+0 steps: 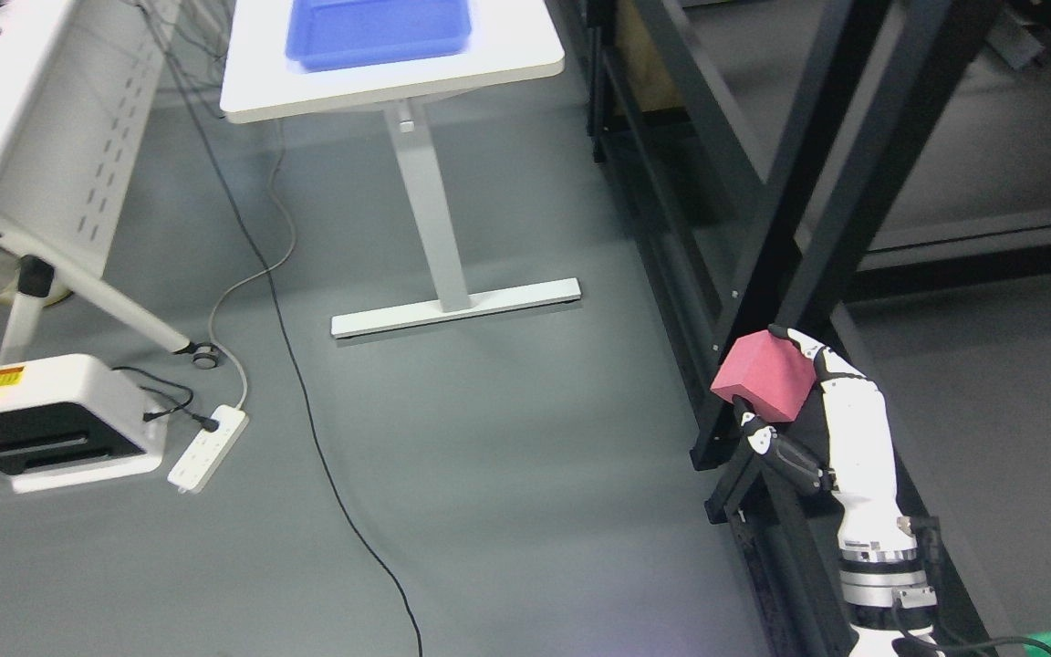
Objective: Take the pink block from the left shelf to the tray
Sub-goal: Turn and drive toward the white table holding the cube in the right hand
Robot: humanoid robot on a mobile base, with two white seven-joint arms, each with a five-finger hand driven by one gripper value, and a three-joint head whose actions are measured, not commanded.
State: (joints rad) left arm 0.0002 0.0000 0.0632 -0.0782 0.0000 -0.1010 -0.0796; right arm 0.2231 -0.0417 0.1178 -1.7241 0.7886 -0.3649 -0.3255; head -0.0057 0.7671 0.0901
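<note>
The pink block (763, 376) is held in my right hand (785, 397), whose white and black fingers (781, 449) are curled around it. The hand hovers above the floor, in front of the black shelf frame (817, 192) at the right. A blue tray (378, 32) lies on the white table (525, 57) at the top centre, far up and left of the block. My left arm does not show.
The table's white leg and foot (452, 306) stand on the grey floor. A black cable (306, 411) and a white power strip (207, 448) lie at the left, beside a white device (42, 422). Another white table (24, 100) is at the upper left.
</note>
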